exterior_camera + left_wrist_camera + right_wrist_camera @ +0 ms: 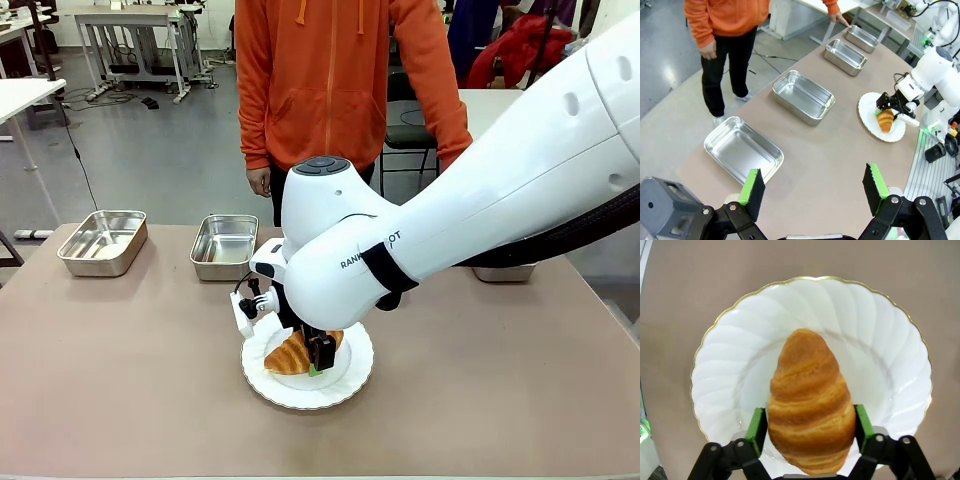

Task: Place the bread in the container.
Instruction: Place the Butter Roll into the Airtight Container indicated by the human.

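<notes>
Grasp step in hand: the bread [810, 400], lying on the white plate [740, 330], is pinched at both flanks by the jaws of the right gripper [809, 421], those of the left gripper [812, 187] being held wide and empty; a lift and carry to a steel container [224, 245] is judged to be called for next.

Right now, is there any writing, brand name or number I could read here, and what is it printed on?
"RANK" and "OT": on the white right arm, near its wrist; a black strap covers the letters between.
No other readable text: the orange hoodie, steel trays, white plate and croissant show no print.
</notes>
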You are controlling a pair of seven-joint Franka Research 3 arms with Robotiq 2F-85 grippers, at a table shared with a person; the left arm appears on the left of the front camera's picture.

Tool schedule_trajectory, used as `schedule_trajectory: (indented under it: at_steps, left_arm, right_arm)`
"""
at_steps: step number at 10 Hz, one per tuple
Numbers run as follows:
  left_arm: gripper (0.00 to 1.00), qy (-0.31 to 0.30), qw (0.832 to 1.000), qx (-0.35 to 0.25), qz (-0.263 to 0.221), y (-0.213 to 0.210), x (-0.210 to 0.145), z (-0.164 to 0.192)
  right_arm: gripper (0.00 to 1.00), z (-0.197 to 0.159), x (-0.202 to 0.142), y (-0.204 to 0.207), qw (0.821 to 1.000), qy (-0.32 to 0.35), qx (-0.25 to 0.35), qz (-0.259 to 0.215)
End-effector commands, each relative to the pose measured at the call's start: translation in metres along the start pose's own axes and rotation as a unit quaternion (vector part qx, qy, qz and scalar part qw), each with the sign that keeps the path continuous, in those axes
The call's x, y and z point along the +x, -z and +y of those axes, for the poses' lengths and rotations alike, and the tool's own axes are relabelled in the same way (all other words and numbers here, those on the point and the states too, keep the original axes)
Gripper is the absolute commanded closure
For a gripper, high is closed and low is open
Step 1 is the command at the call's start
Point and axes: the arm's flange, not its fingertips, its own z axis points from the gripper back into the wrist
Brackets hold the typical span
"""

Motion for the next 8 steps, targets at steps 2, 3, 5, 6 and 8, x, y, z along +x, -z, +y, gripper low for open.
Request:
schedule_trajectory:
  at_steps: [2,3,5,6,8]
  left_arm:
    - [0.0,0.006,1.0,-0.001,-0.004,-0.0009,0.0013,-0.0025]
    - [0.0,0.006,1.0,-0.001,-0.004,-0.0009,0.0013,-0.0025]
    - [0.0,0.006,1.0,-0.001,-0.004,-0.0009,0.0013,-0.0025]
    - [0.0,0.006,1.0,-0.001,-0.004,-0.0009,0.0013,-0.0025]
    - [0.0,0.006,1.0,-0.001,-0.004,-0.0009,0.0013,-0.0025]
  right_arm:
    - [0.4,-0.0022,0.0072,0.0007,1.0,0.003,-0.02,0.013]
    - [0.49,-0.0031,0.0069,0.0012,1.0,0.002,-0.02,0.015]
    - [0.6,-0.0051,0.006,0.0007,0.998,-0.009,0.057,0.027]
    - [0.6,-0.0015,0.0012,-0.0022,1.0,-0.004,-0.007,0.005]
    - [0.6,-0.0015,0.0012,-0.0022,1.0,-0.004,-0.007,0.005]
